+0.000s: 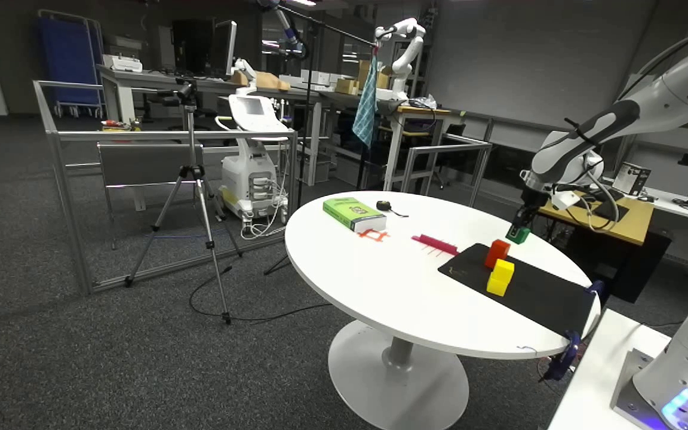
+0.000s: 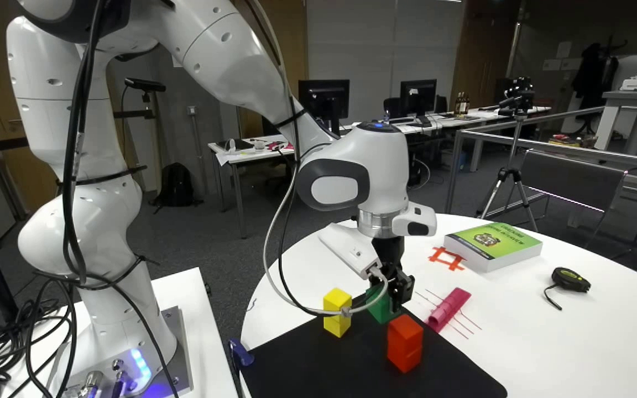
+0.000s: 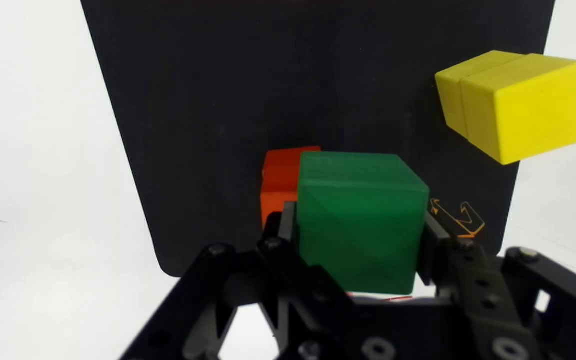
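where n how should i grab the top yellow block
Probably by two opposite side faces of the top yellow block, coming from above: those faces look flat, its top is uncovered, and staying high should avoid the lower yellow block beneath.

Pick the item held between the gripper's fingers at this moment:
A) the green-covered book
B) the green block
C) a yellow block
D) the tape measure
B: in the wrist view, the green block sits between the two fingers of the gripper, one against each side of it.
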`<state>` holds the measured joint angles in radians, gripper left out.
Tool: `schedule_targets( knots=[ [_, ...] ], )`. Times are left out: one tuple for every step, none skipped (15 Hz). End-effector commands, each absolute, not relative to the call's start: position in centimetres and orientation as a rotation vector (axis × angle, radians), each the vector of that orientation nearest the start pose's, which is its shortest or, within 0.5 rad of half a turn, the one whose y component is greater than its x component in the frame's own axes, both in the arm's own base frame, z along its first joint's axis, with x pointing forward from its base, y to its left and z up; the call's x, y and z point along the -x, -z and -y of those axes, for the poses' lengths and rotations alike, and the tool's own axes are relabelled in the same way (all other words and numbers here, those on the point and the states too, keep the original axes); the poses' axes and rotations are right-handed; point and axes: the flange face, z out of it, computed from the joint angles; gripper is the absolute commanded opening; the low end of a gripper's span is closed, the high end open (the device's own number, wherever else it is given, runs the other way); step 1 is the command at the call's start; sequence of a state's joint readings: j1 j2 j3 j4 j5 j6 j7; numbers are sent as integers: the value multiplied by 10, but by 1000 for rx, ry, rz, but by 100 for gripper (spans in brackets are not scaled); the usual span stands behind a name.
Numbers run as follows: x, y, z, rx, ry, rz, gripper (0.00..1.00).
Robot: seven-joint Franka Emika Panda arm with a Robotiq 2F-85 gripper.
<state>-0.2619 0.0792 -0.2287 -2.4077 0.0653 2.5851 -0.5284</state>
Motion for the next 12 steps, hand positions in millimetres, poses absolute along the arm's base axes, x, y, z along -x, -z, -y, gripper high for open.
schedule_targets(
  knots=[
    [-453, -287, 244, 3167, 92, -20, 31],
    [-455, -285, 244, 3170, 83, -14, 31],
    [-457, -284, 243, 3169, 79, -12, 31],
    [-461, -284, 243, 3170, 75, -17, 31],
    [-464, -283, 242, 3170, 76, -18, 31],
    [-467, -283, 242, 3171, 75, -16, 31],
    [-469, -284, 241, 3170, 81, -12, 31],
    [-472, -284, 240, 3170, 78, -8, 31],
    [-476, -285, 240, 3169, 81, -4, 31],
    [-478, -286, 240, 3171, 83, -4, 31],
    [-481, -286, 240, 3174, 88, -7, 31],
    [-483, -287, 242, 3179, 92, -12, 31]
  ],
)
